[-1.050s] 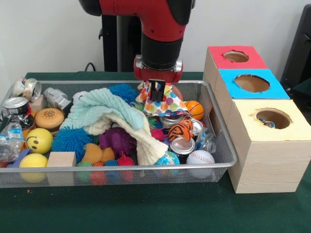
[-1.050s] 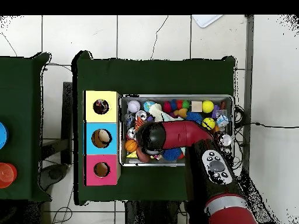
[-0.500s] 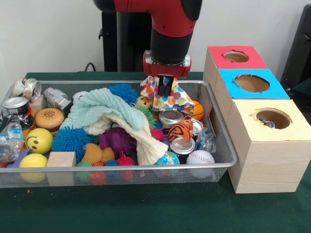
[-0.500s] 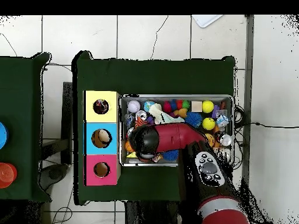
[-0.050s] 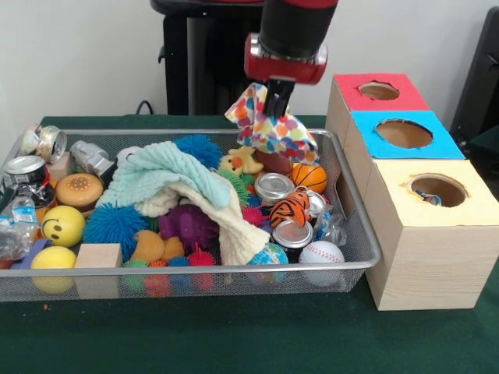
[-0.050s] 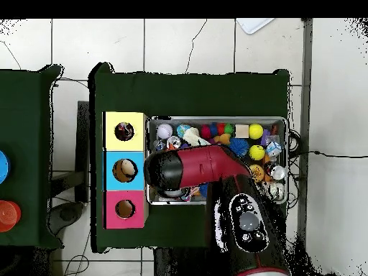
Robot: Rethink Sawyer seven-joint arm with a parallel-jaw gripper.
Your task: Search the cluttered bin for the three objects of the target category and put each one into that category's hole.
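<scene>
Polka-dot cloth point(image 5: 269, 125) pinched in closed gripper point(image 5: 274, 104), held clear above bin point(image 5: 355, 234) clutter, presumably for carrying to box holes point(image 5: 403, 133).

My red and black arm comes down from above with its wrist pointing straight down, and my pincer point(image 5: 276, 102) hangs raised, its dark fingers point(image 5: 278, 95) pressed together and pinching a cloth point(image 5: 269, 128) by its top so it dangles.
</scene>
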